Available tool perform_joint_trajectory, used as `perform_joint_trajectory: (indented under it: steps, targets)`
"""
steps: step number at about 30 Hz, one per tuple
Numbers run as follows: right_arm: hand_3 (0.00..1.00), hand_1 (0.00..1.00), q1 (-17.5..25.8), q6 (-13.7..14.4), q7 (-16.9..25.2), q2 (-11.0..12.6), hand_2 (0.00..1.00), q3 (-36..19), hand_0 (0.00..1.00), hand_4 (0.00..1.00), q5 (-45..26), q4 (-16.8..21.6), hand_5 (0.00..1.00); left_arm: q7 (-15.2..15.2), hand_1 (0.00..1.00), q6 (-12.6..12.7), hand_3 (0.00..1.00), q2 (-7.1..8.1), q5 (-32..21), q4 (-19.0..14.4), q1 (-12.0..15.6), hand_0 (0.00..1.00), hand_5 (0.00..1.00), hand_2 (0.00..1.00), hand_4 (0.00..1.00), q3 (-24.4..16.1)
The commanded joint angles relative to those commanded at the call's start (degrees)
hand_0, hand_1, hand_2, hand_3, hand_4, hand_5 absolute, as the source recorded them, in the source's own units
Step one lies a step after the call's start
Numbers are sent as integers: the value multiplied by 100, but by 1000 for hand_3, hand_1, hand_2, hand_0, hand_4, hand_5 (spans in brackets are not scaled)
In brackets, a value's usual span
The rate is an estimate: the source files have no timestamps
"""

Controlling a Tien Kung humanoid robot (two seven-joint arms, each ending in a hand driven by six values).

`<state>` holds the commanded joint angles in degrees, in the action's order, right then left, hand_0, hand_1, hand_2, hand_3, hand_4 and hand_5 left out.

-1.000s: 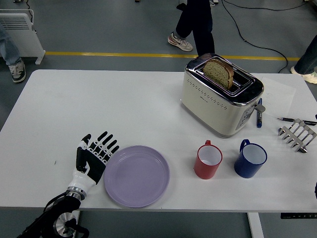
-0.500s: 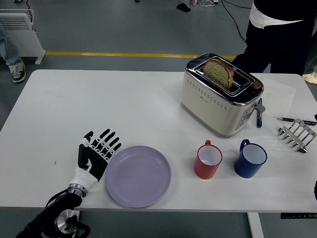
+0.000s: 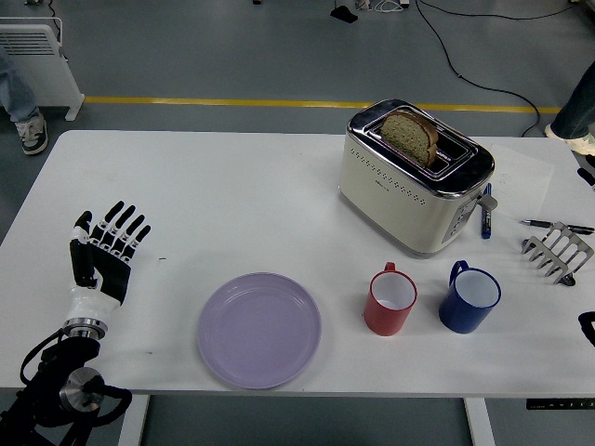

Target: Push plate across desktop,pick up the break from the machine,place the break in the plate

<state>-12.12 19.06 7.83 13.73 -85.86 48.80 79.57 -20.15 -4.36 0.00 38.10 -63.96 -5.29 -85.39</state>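
Observation:
A lilac plate (image 3: 259, 329) lies near the table's front edge, left of centre. A slice of brown bread (image 3: 411, 136) stands upright in the slot of a cream and chrome toaster (image 3: 416, 179) at the back right. My left hand (image 3: 101, 259) is open with fingers spread, over the table at the far left, well clear of the plate. Only a dark tip of my right arm (image 3: 588, 326) shows at the right edge.
A red mug (image 3: 390, 301) and a blue mug (image 3: 470, 297) stand in front of the toaster. A blue pen (image 3: 485, 216), a black pen (image 3: 556, 226) and a metal toast rack (image 3: 558, 253) lie at the right. A person's shoe (image 3: 577, 139) shows at the far right.
My left hand has pulled away from the plate's left rim to the far left of the table. The plate sits slightly further right than one second ago. The person behind the toaster has left.

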Motion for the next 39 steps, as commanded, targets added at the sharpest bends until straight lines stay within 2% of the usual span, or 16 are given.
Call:
perform_joint_trajectory:
  steps: [2, 3, 4, 5, 8, 11, 12, 14, 17, 18, 20, 23, 26, 28, 31, 39]
  targets:
    - [733, 737, -301, 257, -238, 251, 741, 327, 752, 531, 484, 44, 474, 12, 766, 15, 736, 0, 36, -132, 58, 766, 998, 775, 582, -185]
    - [733, 737, -379, 296, -288, 301, 741, 409, 752, 531, 708, 49, 474, 14, 766, 17, 736, 0, 41, -151, 67, 766, 998, 775, 582, -214]
    - [733, 737, -596, 369, -462, 457, 741, 609, 752, 531, 968, 3, 474, 14, 766, 26, 736, 0, 59, -206, 90, 766, 998, 775, 582, -316]
    - [777, 770, -802, 431, -620, 596, 779, 804, 785, 647, 1229, -88, 349, 14, 764, 33, 736, 0, 73, -244, 105, 765, 998, 775, 579, -404]
    - [777, 770, -1381, 478, -935, 811, 779, 1296, 785, 647, 1937, -281, 349, 21, 764, 33, 736, 0, 95, -281, 119, 765, 998, 775, 579, -522]
    - [777, 770, -1969, 342, -1337, 894, 779, 1814, 785, 647, 2681, -586, 349, 38, 764, 33, 736, 0, 91, -280, 147, 773, 998, 774, 579, -584]
    - [835, 803, -2125, 292, -1450, 884, 840, 1952, 829, 679, 2905, -665, 285, 46, 764, 28, 736, 0, 76, -271, 158, 773, 998, 774, 579, -593]
    - [835, 803, -2501, 89, -1664, 835, 840, 2283, 829, 679, 3389, -894, 285, 57, 764, 5, 736, 0, 24, -245, 179, 773, 998, 774, 579, -606]
    - [835, 803, -3063, -361, -1874, 613, 840, 2780, 829, 679, 4097, -1331, 285, 58, 764, -16, 736, 0, -22, -216, 228, 773, 998, 774, 579, -636]
    - [936, 854, -3166, -428, -1894, 572, 911, 2867, 877, 766, 4357, -1406, 176, 59, 763, -18, 737, 0, -26, -212, 234, 781, 998, 773, 576, -636]
    - [936, 854, -3481, -670, -1952, 375, 911, 3186, 877, 766, 4841, -1689, 176, 66, 763, -18, 737, 0, -31, -204, 253, 781, 998, 773, 576, -624]
    - [936, 854, -3758, -839, -2046, 161, 911, 3486, 877, 766, 5549, -1979, 176, 67, 763, -21, 737, 0, -55, -197, 249, 781, 998, 773, 576, -588]
    - [951, 880, -3960, -935, -2120, -69, 916, 3710, 917, 779, 6286, -2206, 168, 72, 763, -30, 737, 0, -71, -178, 227, 782, 998, 772, 571, -558]
    - [951, 880, -4000, -947, -2134, -130, 916, 3750, 917, 779, 6505, -2254, 168, 72, 763, -33, 737, 0, -79, -168, 223, 782, 998, 772, 571, -555]
    - [951, 882, -4202, -985, -2206, -404, 916, 3930, 915, 790, 6684, -2554, 168, 80, 763, -33, 737, 0, -93, -147, 231, 783, 998, 772, 569, -559]
    - [936, 872, -4586, -1115, -2250, -802, 912, 4272, 900, 782, 6587, -3263, 187, 87, 763, -26, 737, 0, -102, -136, 215, 783, 998, 772, 570, -566]
